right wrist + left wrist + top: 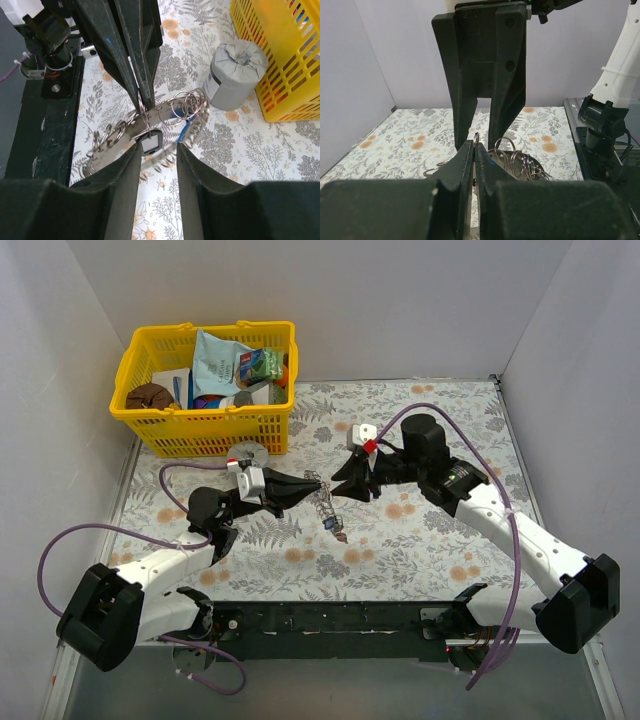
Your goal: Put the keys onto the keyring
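Left end effector (142,100): pressed together, pinching a small ring (143,111); in the right wrist view its fingers point down from 12 o'clock.
Small ring: thin wire loop, just in front of the keyring, with a dark tag (150,143) hanging under it.
Right end effector (157,149): spread, one finger either side of the dark tag; I can't see it touching the tag.
Keyring (125,131): flat silvery band carrying many wire loops, mid-table between the two end effectors; it is held up in the air, clear of the table.
Blue key (184,131): among the loops at the keyring's 3 o'clock edge in the right wrist view.
Tin (234,75): grey, upright, at 10 o'clock from the keyring and apart from it, just beside the basket.
Basket (210,435): yellow, at the table's 10 o'clock corner, holding packets.
Table (450,540): covered with a floral cloth.
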You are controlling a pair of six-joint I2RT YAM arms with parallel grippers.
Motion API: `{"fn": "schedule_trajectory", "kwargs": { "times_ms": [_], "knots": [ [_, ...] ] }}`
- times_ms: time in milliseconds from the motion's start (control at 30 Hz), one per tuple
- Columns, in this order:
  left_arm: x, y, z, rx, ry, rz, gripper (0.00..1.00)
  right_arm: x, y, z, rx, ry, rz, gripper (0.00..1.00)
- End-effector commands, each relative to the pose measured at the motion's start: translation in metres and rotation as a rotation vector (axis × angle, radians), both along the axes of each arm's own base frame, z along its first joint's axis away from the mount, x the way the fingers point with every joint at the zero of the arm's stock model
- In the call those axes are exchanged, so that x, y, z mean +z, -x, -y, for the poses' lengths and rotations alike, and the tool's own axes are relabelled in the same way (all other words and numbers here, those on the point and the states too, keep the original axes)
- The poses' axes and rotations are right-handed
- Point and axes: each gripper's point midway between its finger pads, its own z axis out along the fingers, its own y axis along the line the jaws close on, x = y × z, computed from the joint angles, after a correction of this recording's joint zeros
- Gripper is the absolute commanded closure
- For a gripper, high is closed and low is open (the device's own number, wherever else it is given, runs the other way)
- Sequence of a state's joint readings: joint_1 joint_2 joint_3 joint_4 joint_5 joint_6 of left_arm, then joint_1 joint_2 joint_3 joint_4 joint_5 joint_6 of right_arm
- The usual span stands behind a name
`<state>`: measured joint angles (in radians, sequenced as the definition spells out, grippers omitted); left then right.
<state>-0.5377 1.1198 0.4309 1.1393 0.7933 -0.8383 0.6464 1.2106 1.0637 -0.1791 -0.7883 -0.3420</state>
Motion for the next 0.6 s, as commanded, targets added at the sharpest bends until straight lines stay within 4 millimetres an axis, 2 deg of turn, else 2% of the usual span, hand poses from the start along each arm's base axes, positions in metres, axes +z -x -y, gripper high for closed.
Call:
{"fn": "schedule_trajectory", "kwargs": {
  "times_ms": [0, 267, 533, 567],
  "knots": [
    [0.015, 0.003, -0.004, -0.001, 0.041, 0.049, 1.00, 0.025, 0.004, -0.001, 0.005, -0.078, 0.044, 0.58],
    [0.015, 0.005, -0.002, -0.013, 0.039, 0.050, 1.00, 0.031, 0.010, -0.007, 0.048, -0.122, 0.029, 0.62],
    [0.015, 0.004, -0.002, -0.014, 0.034, 0.051, 1.00, 0.027, 0.013, -0.010, 0.080, -0.121, 0.002, 0.80],
    [0.014, 0.003, -0.002, -0.012, 0.031, 0.049, 1.00, 0.028, 0.014, -0.010, 0.086, -0.122, 0.002, 0.84]
  ]
}}
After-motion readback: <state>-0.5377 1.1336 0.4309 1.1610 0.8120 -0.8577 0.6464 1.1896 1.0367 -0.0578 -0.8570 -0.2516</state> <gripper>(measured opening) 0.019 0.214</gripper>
